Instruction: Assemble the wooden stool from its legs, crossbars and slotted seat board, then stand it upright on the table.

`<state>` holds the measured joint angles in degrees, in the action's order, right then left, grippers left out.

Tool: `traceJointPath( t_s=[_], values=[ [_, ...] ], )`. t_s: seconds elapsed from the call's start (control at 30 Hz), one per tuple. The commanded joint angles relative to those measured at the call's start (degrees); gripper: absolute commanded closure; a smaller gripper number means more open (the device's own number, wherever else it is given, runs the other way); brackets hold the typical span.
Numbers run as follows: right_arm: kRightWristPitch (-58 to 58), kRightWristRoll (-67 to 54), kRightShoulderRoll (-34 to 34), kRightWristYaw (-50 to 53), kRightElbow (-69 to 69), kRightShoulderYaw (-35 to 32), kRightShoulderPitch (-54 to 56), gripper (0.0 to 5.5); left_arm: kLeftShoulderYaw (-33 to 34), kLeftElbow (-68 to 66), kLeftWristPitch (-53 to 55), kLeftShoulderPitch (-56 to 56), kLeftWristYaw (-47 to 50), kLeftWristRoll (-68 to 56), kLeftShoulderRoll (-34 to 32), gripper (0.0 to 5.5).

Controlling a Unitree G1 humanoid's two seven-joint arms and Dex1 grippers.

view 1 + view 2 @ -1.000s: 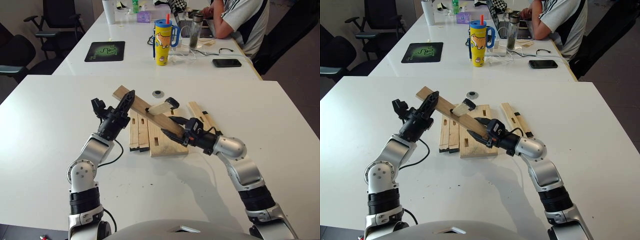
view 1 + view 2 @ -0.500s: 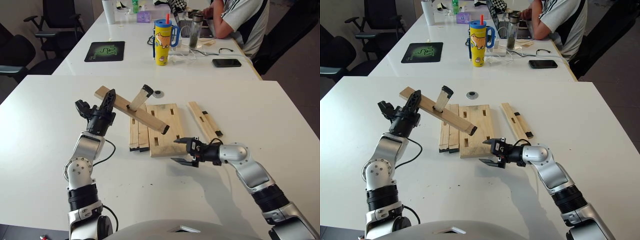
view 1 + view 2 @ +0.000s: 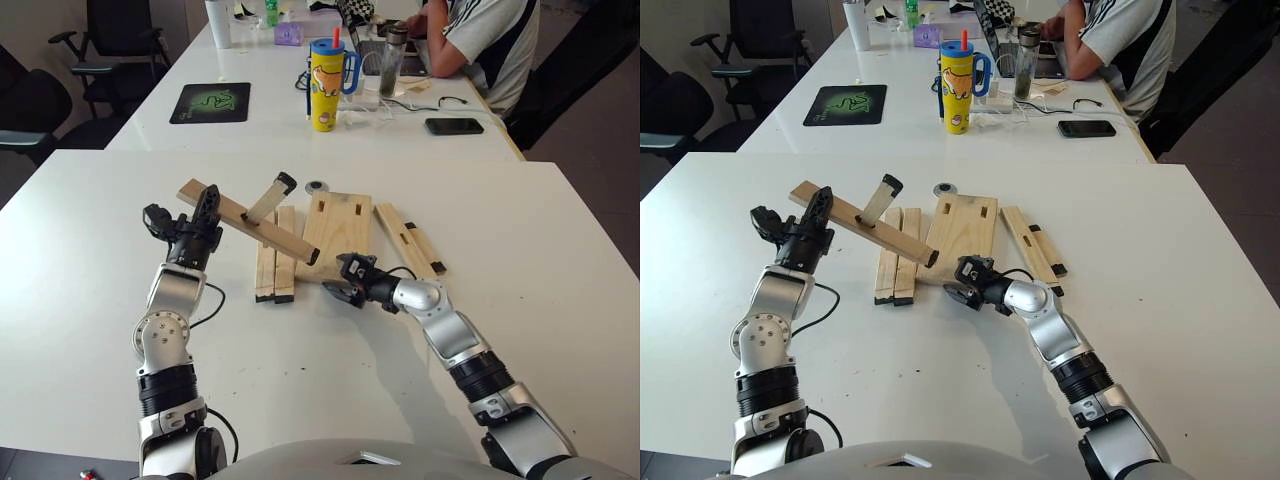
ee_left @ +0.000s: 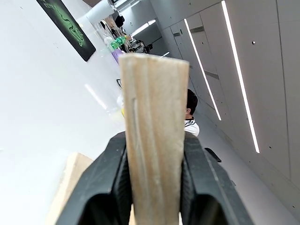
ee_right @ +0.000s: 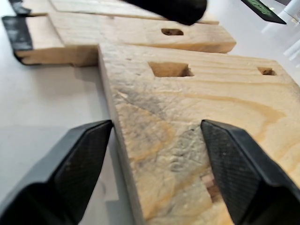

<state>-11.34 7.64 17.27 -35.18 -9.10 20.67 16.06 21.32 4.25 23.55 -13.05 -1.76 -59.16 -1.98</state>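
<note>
The slotted seat board (image 3: pixel 341 222) lies flat on the white table (image 3: pixel 90 270), near the middle, turned a bit sideways. The right gripper (image 3: pixel 336 277) is at the board's near corner. Its two fingers (image 5: pixel 77 157) are spread wide, one on each side of the corner, and the wood sits between them. They do not look like they are pinching it yet.

Up to the left, the left gripper (image 3: pixel 204 206) is pressed tight on one end of a long wooden bar (image 3: pixel 255 224). The bar hangs in the air over the table and slopes down toward the board. A short black-tipped piece (image 3: pixel 268 196) pokes up out of the bar, so those two parts look joined.

Two more wooden bars (image 3: pixel 275 262) lie flat side by side, just beside the board on its left. Two black-tipped bars (image 3: pixel 411 238) lie just beside it on the right.

I think the stool is only a little bit built. The step now looks like getting hold of the seat board. Next, the right fingers need to close on the corner and lift or turn the board, so the joined bar can go into a slot. The corner is thin, so the grip could slip.
</note>
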Motion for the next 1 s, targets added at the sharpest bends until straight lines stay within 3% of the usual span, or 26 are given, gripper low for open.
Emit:
traceJointPath(
  t_s=[0.03,0.67,1.0],
  values=[
    [-2.56,-0.29,-1.07,0.31,-0.49,0.37,-1.58,2.00,-0.59,-3.83,-3.21,-2.92,-0.50,4.05,1.17,4.47],
    [-3.00,-0.40,-1.14,0.60,0.24,-0.04,-1.86,2.00,-4.20,-10.14,-12.75,-2.60,-1.05,19.22,5.79,4.47],
    [-1.45,-1.47,-2.22,1.61,5.26,-0.52,-2.26,2.00,-18.24,0.15,-11.46,6.27,7.81,38.92,5.43,4.47]
  ],
)
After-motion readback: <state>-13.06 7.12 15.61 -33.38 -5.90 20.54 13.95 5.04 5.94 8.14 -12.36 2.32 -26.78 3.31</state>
